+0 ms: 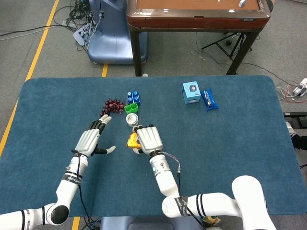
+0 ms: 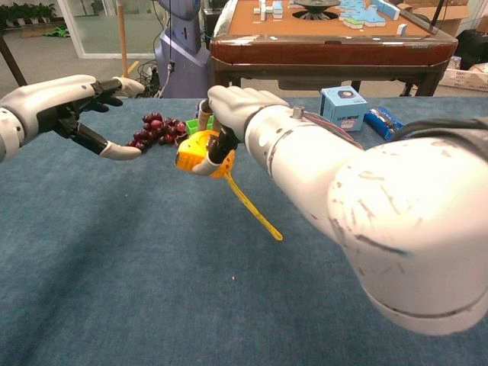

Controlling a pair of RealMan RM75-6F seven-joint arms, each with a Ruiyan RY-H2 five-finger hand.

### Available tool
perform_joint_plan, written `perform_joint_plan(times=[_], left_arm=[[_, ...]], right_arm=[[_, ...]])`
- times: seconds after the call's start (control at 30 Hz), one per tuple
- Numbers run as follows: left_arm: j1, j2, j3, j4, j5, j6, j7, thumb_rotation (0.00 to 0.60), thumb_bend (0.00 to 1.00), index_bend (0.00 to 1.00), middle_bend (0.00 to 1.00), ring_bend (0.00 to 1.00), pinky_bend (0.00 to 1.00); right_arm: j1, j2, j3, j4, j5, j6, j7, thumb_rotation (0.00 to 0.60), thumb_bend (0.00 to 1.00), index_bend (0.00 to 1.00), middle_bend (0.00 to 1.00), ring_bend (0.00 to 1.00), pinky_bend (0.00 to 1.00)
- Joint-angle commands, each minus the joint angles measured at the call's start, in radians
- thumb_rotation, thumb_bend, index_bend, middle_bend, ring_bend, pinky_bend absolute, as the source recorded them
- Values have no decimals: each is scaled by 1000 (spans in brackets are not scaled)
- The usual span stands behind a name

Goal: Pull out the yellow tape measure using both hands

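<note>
My right hand grips the yellow tape measure and holds it above the blue table. A short length of yellow tape hangs from the case down toward the cloth. Just left of the case my left hand is open, fingers spread and thumb out, holding nothing. A small gap separates it from the tape measure.
Purple grapes, blue and green blocks and a small silver tin lie just beyond the hands. A blue box and a dark blue packet sit at the far right. A wooden table stands behind.
</note>
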Motion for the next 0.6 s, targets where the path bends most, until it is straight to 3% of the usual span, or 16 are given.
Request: perform_joint_plan(times=[0.03,0.6], left_arm=[[-6,-7,4,4,-1,-4,-3,600,197,0,0,0,0],[-52,-81,2,63,-21,-21,-33,600,197,0,0,0,0]], right_arm=[[15,-18,14,23,8,-2,11,600,649,650,662,576,299],[69,-95,42,143,18,-19,46,600,649,650,660,577,299]])
